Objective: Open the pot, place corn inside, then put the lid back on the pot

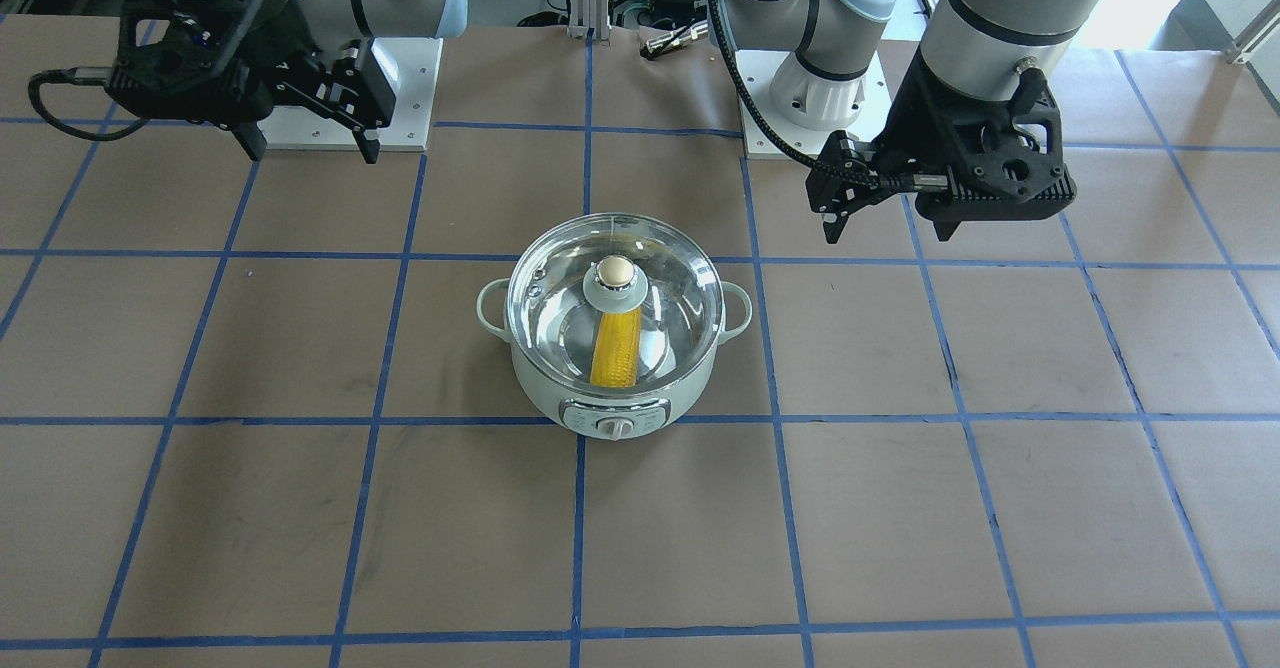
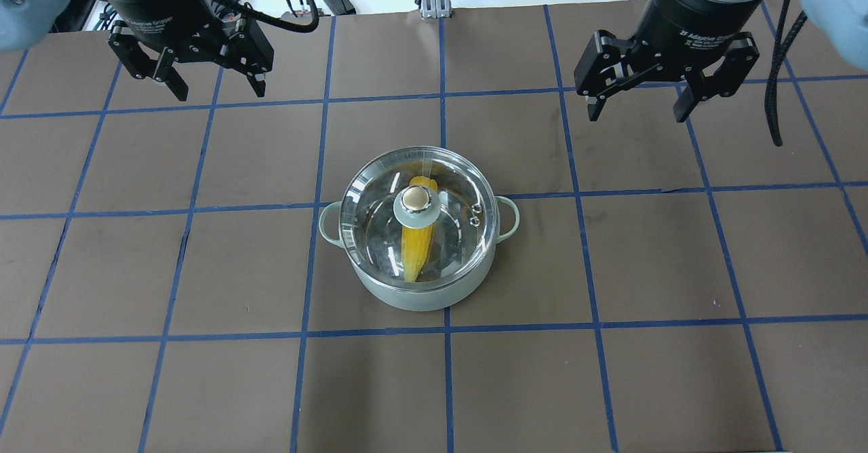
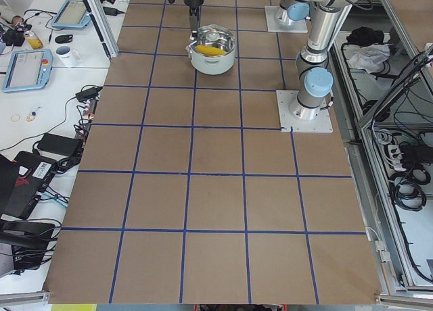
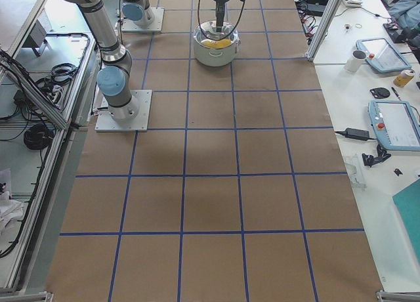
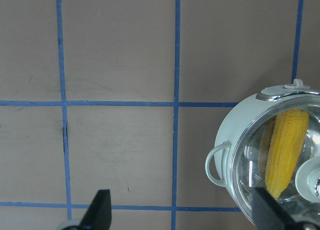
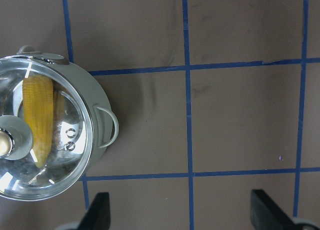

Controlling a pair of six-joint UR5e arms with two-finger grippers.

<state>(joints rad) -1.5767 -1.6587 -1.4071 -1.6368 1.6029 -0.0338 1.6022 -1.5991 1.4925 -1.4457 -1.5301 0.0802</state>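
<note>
The mint-green pot (image 2: 407, 297) stands at the table's middle, its grey knob panel (image 1: 614, 418) facing away from the robot. The glass lid (image 2: 369, 215) sits on it, with the beige knob (image 2: 416, 198) in its centre. The yellow corn (image 2: 415, 249) lies inside, seen through the glass. My left gripper (image 2: 218, 92) is open and empty, raised behind and left of the pot. My right gripper (image 2: 637, 114) is open and empty, raised behind and right of it. The left wrist view shows the pot (image 5: 232, 125) and corn (image 5: 285, 150) at its right edge. The right wrist view shows the lid (image 6: 75, 155) and corn (image 6: 39, 115) at its left edge.
The table is brown paper with a blue tape grid (image 2: 444, 93). The arms' white base plates (image 1: 400, 78) sit at the robot's edge. Side benches hold tablets (image 3: 27, 67), a mug (image 3: 65, 55) and cables beyond the table's ends.
</note>
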